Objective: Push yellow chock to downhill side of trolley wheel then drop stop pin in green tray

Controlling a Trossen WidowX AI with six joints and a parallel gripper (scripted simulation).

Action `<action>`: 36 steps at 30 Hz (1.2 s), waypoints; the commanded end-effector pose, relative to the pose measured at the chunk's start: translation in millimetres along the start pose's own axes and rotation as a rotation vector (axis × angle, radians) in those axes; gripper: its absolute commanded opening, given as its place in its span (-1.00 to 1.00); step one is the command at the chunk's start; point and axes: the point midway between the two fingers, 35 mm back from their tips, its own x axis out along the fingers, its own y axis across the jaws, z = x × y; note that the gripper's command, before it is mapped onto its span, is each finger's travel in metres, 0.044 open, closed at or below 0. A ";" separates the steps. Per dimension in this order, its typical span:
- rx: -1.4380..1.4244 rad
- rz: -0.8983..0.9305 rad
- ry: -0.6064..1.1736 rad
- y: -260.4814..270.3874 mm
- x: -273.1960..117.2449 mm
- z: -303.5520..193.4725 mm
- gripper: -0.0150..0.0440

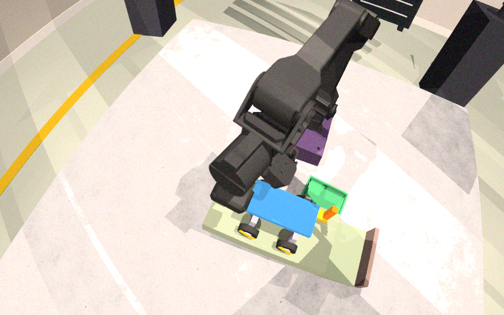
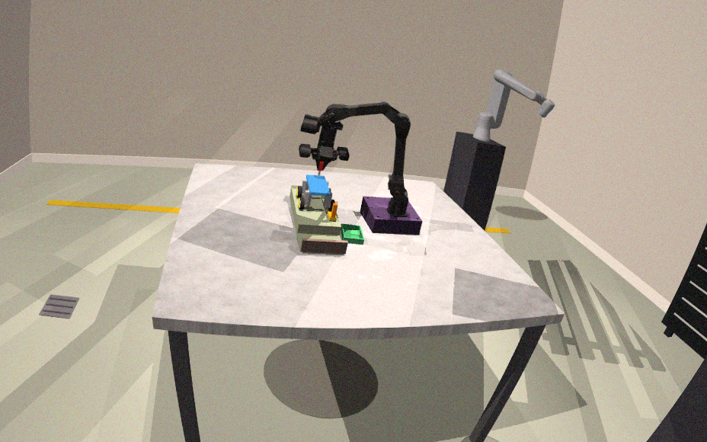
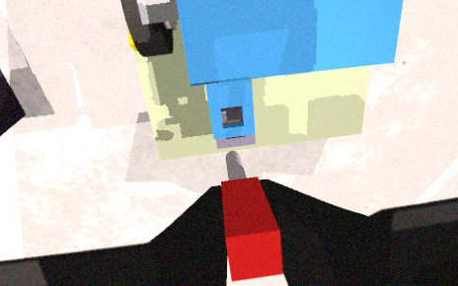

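Going near to far in the ext. view, w/ the blue trolley (image 1: pixel 283 209) (image 2: pixel 318 185) (image 3: pixel 291 39) as ref.: downhill of it, the brown end board (image 1: pixel 368 256) (image 2: pixel 324 246) closes off the low end of the pale green ramp (image 1: pixel 336 258) (image 2: pixel 318 228). Off the ramp's arm-base side, downhill of the trolley, sits 1 green tray (image 1: pixel 326 195) (image 2: pixel 352 234). The yellow chock (image 1: pixel 329 213) (image 2: pixel 334 212), orange handle up, is on the ramp at the trolley's downhill end, same side as the tray; can't tell whether it touches the wheel. At the trolley's uphill end, above deck level, the gripper (image 2: pixel 321 164) (image 3: pixel 240 193) is clamped on the red head of the stop pin (image 2: pixel 321 167) (image 3: pixel 252 217), w/ the grey shank's tip out of the trolley's sq. hole. Well beyond the trolley stands a 2nd, grey arm (image 2: pixel 501 101) on a dark pedestal (image 1: pixel 477 54) (image 2: pixel 471 175).
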 end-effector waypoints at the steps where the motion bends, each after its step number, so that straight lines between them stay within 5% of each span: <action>1: -0.003 -0.009 0.005 -1.4 -0.4 -7.3 -0.49; 15: -0.003 -0.008 0.006 0.9 0.4 -23.2 -0.49; 36: -0.004 -0.001 0.007 75.1 3.8 -23.9 -0.49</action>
